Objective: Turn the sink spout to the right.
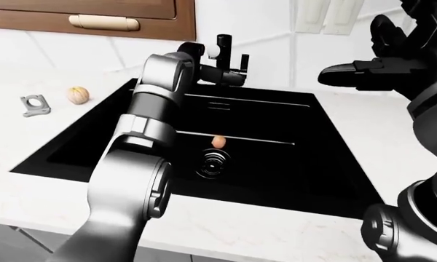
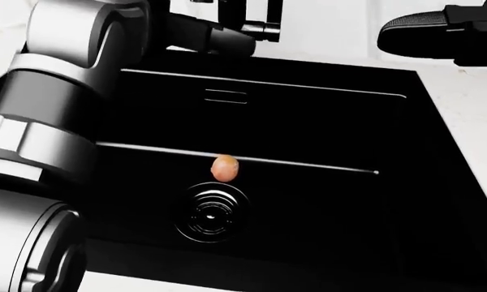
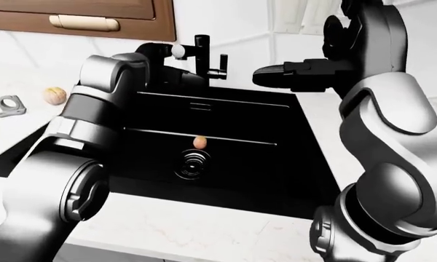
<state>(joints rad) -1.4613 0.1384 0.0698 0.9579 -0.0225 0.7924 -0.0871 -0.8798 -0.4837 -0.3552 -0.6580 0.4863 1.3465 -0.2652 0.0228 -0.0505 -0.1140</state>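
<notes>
Left hand: left hand (image 1: pixel 217 76) is reaching to the base of the black faucet (image 1: pixel 224 52) at the top edge of the sink; it is lying against the spout (image 2: pixel 247 27), but whether its fingers are closing around it I cannot tell, because they are dark and merging with the faucet.
Right hand: right hand (image 1: pixel 364 73) is hovering over the right side of the basin, fingers stretched out flat and close together, touching nothing.
Sink: black rectangular sink (image 1: pixel 328 180) is sitting in a white counter (image 1: pixel 226 232); a small orange-pink oval object (image 1: pixel 219 141) is lying inside, just above the round ribbed drain (image 1: pixel 213 163).
Counter, left: a round tan nut-like thing (image 1: pixel 77 94) and a grey metal bracket (image 1: pixel 34 105) are lying near each other.
Materials: arms are looking glossy grey metal; cabinet (image 1: pixel 94 13) above is brown wood with a cream handle (image 1: pixel 103 22).
</notes>
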